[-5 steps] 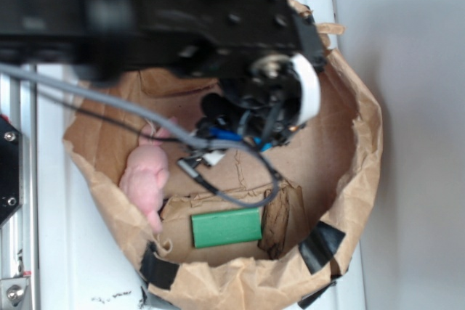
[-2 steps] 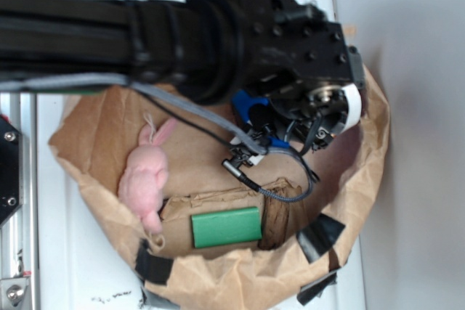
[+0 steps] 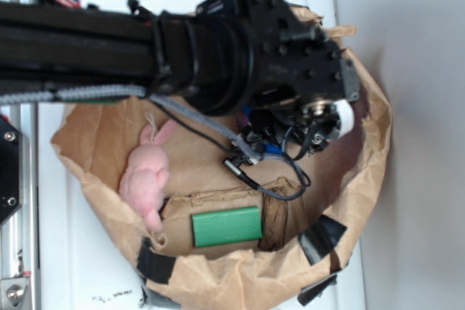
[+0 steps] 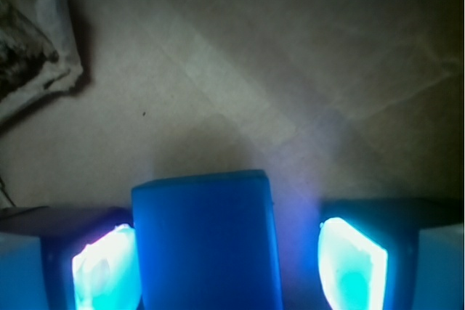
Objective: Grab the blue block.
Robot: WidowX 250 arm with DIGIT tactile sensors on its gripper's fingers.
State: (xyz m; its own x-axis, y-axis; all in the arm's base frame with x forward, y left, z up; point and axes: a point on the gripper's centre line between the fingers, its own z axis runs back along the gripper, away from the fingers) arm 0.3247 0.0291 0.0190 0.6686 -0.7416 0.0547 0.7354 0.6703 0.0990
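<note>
The blue block (image 4: 207,237) fills the lower middle of the wrist view, lying on brown paper. My gripper (image 4: 229,255) is open and straddles it. The left pad (image 4: 105,266) sits right beside the block's left face, and a gap separates the right pad (image 4: 352,263) from its right face. In the exterior view my gripper (image 3: 290,132) reaches down inside the paper bag (image 3: 367,172), and the black arm hides the blue block there.
A green block (image 3: 226,226) lies at the bag's near side on a cardboard flap. A pink plush rabbit (image 3: 144,176) lies at the left inside the bag. Black tape (image 3: 321,241) patches the crumpled rim. Cables (image 3: 265,179) hang below the wrist.
The arm has swung right and dropped lower into the bag over the last second. The bag's rim shifted slightly. The green block and rabbit stayed put.
</note>
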